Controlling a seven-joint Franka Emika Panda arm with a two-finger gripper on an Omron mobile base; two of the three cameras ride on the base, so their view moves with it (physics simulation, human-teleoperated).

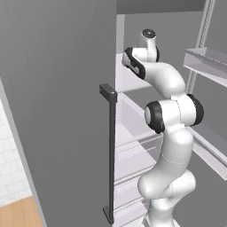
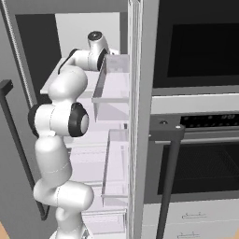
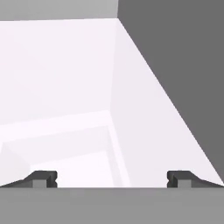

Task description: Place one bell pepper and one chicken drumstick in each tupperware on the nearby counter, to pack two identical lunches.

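My gripper (image 3: 112, 179) is open, its two dark fingertips (image 3: 43, 178) far apart with nothing between them. It points into the white interior of an open fridge (image 3: 65, 87), toward a bare white shelf and its back corner. In the base views my white arm (image 1: 170, 115) rises and bends forward into the upper fridge compartment, with the wrist (image 2: 95, 39) over a shelf. The bell pepper, chicken drumstick, tupperware and counter are out of view.
The open grey fridge door (image 1: 53, 111) with its dark vertical handle (image 1: 109, 150) stands close on the arm's left. Clear door bins (image 2: 114, 79) hang on the arm's right. White shelves and drawers (image 1: 133, 150) lie below the hand. A built-in oven (image 2: 200, 46) stands further right.
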